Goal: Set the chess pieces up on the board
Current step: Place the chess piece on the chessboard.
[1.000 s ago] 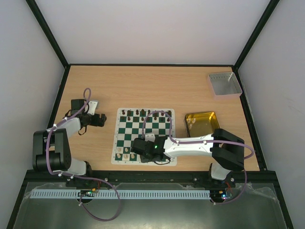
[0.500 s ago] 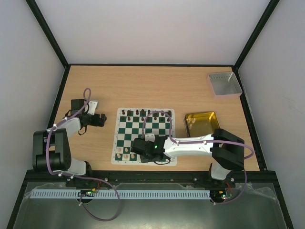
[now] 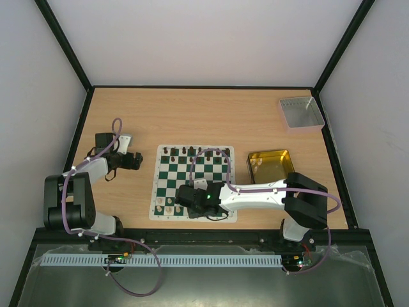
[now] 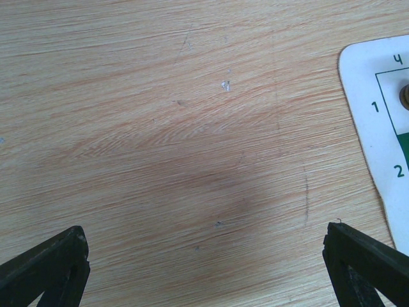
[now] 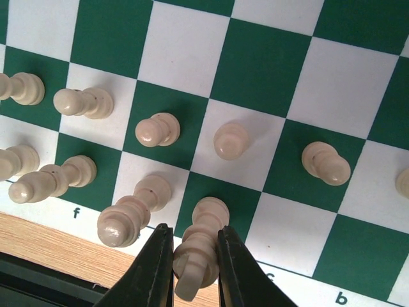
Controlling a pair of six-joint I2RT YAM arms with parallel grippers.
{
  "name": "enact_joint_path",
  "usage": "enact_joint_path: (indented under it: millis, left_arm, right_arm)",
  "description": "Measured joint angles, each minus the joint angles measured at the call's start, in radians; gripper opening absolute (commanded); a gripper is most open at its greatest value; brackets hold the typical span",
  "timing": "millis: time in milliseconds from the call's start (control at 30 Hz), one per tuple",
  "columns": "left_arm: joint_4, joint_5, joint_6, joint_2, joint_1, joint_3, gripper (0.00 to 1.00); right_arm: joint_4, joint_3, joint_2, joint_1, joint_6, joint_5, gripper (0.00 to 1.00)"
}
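The green-and-white board (image 3: 176, 182) lies mid-table. Dark chess pieces (image 3: 185, 151) line its far row and cream ones (image 3: 165, 204) stand at its near left. My right gripper (image 3: 192, 203) hovers low over the near edge. In the right wrist view its fingers (image 5: 193, 233) are shut on a tall cream piece (image 5: 209, 214), which stands on a green square of the nearest row. Several more cream pieces (image 5: 156, 130) stand around it. My left gripper (image 3: 137, 160) is off the board's left side, open (image 4: 204, 256) over bare wood, with the board's corner (image 4: 377, 83) at its right.
A gold tin (image 3: 270, 165) sits just right of the board. A grey tray (image 3: 300, 113) lies at the far right corner. Black-framed walls enclose the table on three sides. The right arm's cable loops above the board's middle.
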Motion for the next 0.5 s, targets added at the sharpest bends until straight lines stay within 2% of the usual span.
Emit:
enact_joint_path:
  millis: [500]
  left_arm:
    - [0.0, 0.0, 0.0, 0.0, 0.0, 0.0, 1.0]
  right_arm:
    - [0.0, 0.005, 0.001, 0.001, -0.01, -0.001, 0.19]
